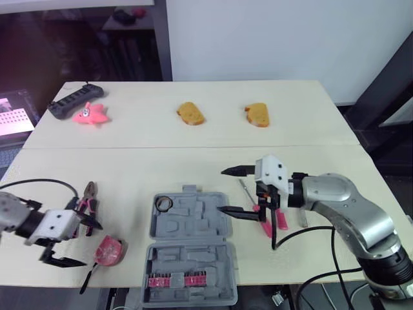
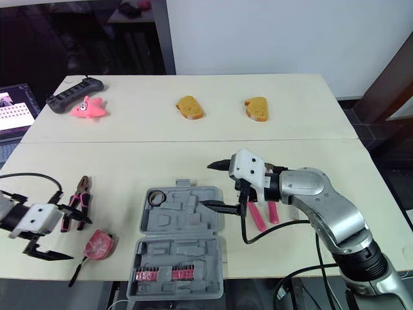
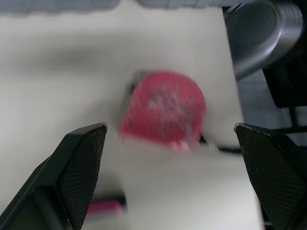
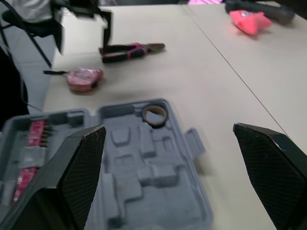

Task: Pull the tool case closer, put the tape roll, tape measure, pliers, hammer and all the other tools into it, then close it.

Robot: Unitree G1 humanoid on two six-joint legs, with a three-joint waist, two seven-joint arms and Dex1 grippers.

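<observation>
In the tool case (image 1: 193,227), at 11 o'clock, the tape roll (image 1: 163,203) is seated; tape measure (image 1: 108,250) and pliers (image 1: 89,201) are left outside; left gripper (image 1: 89,244) and right gripper (image 1: 222,190) are held open.

No text, label or number is legible on any object.

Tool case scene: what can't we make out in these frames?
Pink-handled tools on the robot's right of the tool case: head views, right tool covers them; types unclear.
Tape measure: left wrist view, blurred; markings unreadable.
Bits in the case lid: head views, too small to count.
</observation>
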